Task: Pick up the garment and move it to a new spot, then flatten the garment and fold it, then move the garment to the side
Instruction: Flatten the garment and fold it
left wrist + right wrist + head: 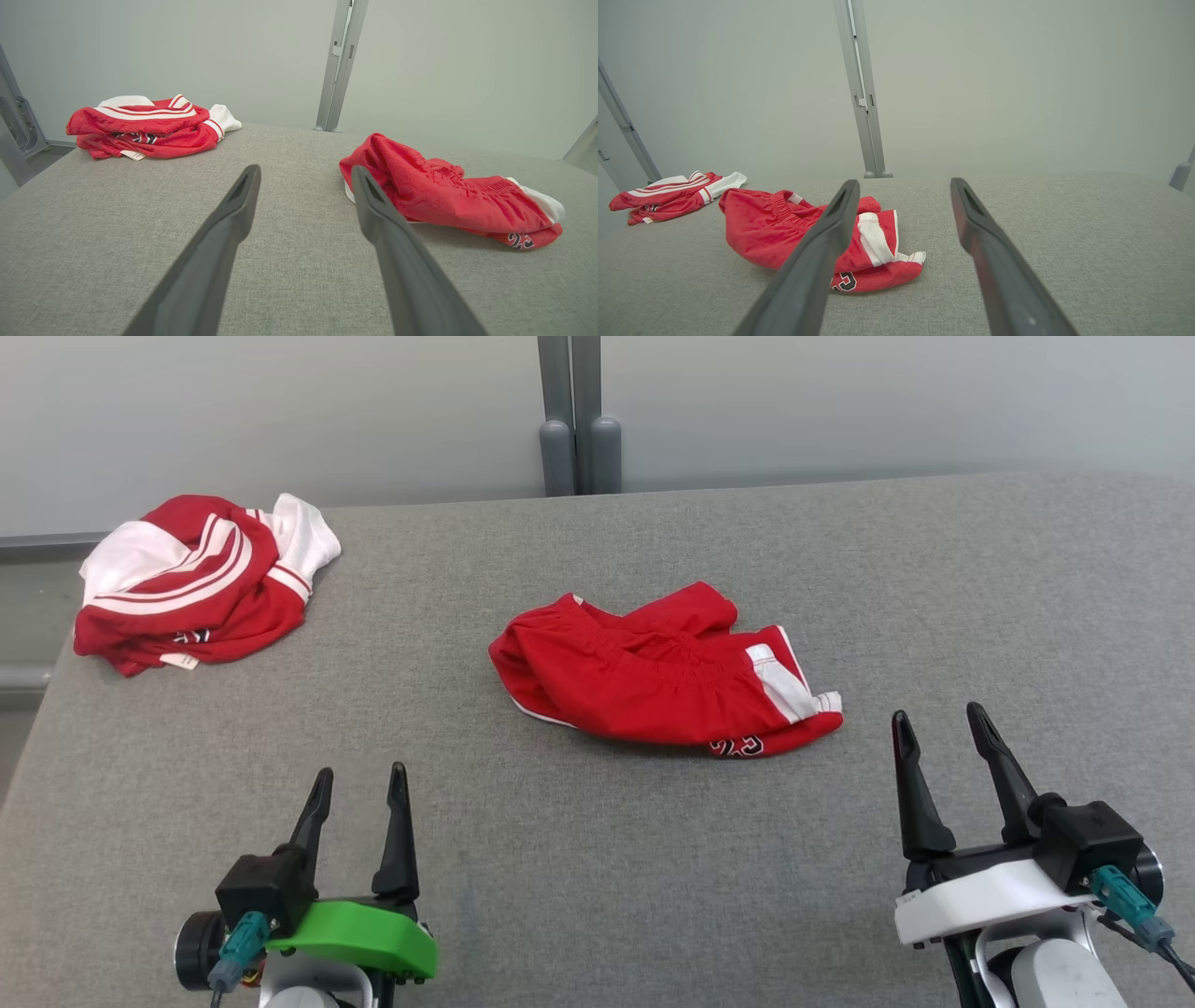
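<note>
Grey fabric table, lit evenly. We note crumpled red shorts lying mid-table and a red-and-white garment bunched at the far left corner. Left gripper sits near left, right gripper near right, close to the shorts; both are spread wide, holding nothing, clear of cloth.

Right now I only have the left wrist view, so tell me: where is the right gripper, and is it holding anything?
Observer: The right gripper is open and empty at the near right of the table, just right of the red shorts and not touching them.
Operator: Which gripper is nearer the shorts?
Observer: From the head view, the right one. The left gripper, also open and empty, sits farther off, to the near left of them.
</note>
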Available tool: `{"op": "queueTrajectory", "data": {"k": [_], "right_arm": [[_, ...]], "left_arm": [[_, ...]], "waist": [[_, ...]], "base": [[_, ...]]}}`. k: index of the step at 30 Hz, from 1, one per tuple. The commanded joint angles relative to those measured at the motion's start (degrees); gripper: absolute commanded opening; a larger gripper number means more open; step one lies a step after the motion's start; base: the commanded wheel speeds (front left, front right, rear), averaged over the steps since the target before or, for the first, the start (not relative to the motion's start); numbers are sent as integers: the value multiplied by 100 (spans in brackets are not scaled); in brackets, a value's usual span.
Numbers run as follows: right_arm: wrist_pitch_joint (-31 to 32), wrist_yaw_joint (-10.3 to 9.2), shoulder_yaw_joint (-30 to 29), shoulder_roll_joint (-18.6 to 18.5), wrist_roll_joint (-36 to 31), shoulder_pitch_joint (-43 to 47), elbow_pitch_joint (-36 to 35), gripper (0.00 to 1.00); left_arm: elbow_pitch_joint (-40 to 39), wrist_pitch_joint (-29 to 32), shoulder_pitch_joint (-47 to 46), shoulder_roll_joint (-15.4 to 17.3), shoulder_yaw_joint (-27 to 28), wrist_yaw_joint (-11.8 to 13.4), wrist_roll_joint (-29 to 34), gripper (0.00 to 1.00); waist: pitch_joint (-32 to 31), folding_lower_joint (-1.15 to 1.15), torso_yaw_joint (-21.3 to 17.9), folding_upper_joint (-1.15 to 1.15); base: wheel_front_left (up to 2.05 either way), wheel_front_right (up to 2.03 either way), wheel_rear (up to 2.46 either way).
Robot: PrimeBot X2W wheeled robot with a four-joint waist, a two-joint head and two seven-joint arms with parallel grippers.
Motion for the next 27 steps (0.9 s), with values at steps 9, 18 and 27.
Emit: {"op": "queueTrajectory", "data": {"k": [9,18,27], "right_arm": [[-20,2,-2,-13,-42,-191,-45,100],[-20,2,34,-13,30,-406,-44,100],[-19,2,122,-11,140,-590,-75,100]], "left_arm": [[191,96,-695,19,-419,-262,307,100],[921,776,-2068,-81,-1374,-705,390,100],[2074,1250,-3387,-141,-2639,-796,-255,100]], "waist": [[278,0,-166,0],[688,0,-747,0],[1173,0,-1362,0]], "base": [[0,0,0],[0,0,0],[0,0,0]]}}
